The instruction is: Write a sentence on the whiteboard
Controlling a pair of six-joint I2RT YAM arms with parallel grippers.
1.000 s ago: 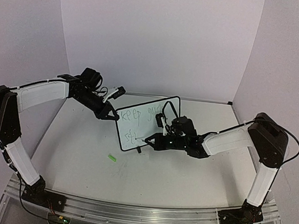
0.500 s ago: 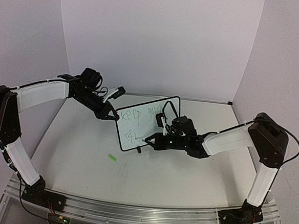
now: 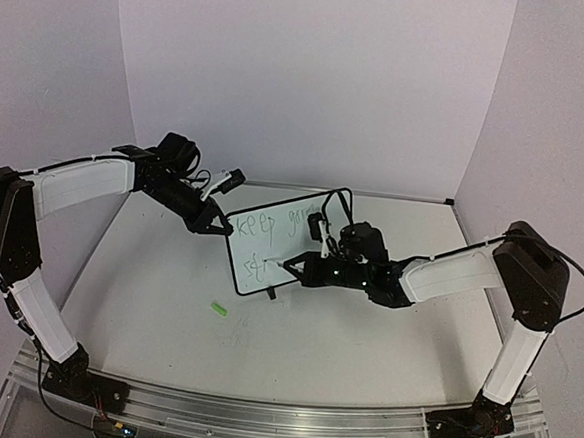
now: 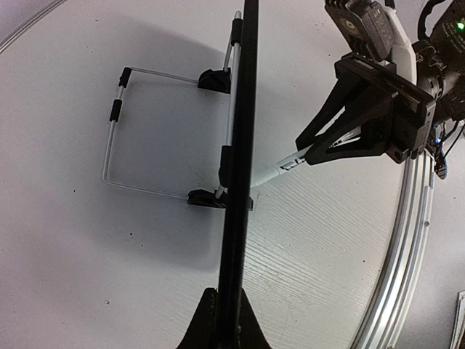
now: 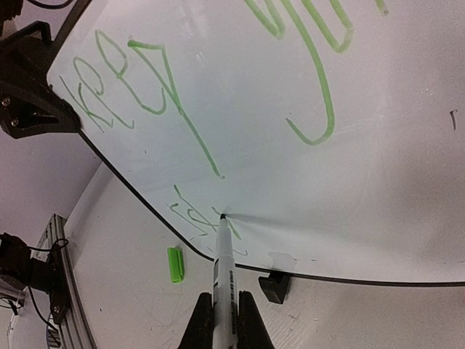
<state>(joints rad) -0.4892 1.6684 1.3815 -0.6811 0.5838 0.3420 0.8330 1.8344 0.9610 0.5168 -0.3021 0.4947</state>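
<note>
Whiteboard (image 3: 275, 248) upright on tabletop (image 3: 156, 300), left claw (image 4: 225, 309) clamped on its top-left corner. Right claw (image 5: 223, 305) grips marker (image 5: 224, 265), tip touching the sentence (image 5: 192, 116), lower line. Pushing hard could tip whiteboard or skew strokes.

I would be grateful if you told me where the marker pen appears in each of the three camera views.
Top external: the marker pen is mid-frame, its tip on the lower left of the whiteboard.
Left wrist: marker pen right of centre, slanting down to the edge-on whiteboard.
Right wrist: marker pen at bottom centre, tip up against the whiteboard.
Shared landmark: the whiteboard's black frame.
</note>
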